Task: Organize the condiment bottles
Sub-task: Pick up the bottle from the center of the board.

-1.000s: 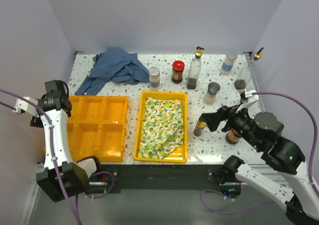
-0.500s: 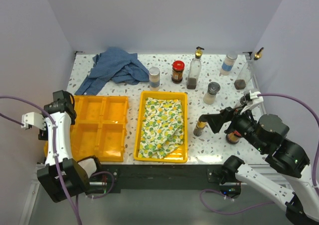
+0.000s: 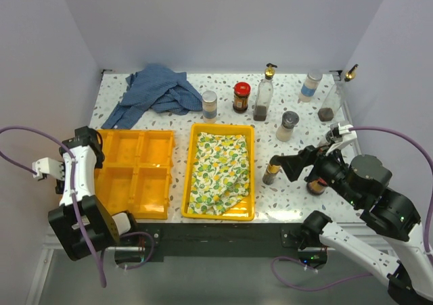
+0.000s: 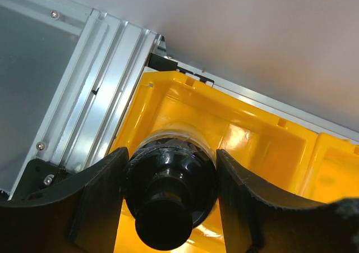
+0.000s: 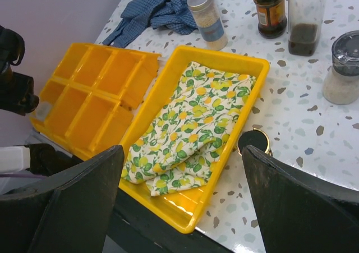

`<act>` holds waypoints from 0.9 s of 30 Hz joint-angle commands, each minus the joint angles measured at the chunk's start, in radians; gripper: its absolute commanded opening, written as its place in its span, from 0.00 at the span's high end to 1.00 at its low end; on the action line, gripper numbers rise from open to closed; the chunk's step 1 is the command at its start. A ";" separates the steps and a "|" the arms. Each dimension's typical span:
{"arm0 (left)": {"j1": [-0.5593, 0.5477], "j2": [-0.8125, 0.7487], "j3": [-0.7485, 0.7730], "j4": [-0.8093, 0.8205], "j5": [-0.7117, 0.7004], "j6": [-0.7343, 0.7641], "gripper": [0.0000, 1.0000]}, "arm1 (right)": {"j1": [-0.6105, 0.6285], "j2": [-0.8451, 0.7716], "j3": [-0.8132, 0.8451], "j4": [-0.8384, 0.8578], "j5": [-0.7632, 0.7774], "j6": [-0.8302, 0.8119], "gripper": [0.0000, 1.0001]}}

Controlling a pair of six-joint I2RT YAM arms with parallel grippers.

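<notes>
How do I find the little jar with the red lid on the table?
Look for the yellow tray holding the lemon cloth in the middle of the table. Just past its far edge stands a short dark jar, between a grey-capped shaker and a tall clear bottle. Of the three, only it has a red lid.

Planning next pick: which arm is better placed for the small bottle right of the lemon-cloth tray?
Right. The right gripper, jaws open, hangs at the small bottle; left gripper is shut on a dark bottle over the divided tray.

Yellow tray [image 5: 224, 55] hems the small bottle [image 5: 253, 142] on one side; open tabletop [image 5: 294, 132] behind it.
</notes>
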 commanded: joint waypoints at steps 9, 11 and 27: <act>0.030 0.066 0.010 0.025 -0.083 -0.003 0.20 | 0.001 -0.029 0.016 -0.005 -0.011 0.018 0.10; 0.028 0.060 0.012 0.065 -0.078 0.032 0.08 | 0.001 -0.030 0.021 -0.008 -0.008 0.018 0.09; 0.028 -0.098 0.170 0.288 0.135 0.460 0.00 | 0.001 -0.029 -0.077 0.007 0.049 0.042 0.09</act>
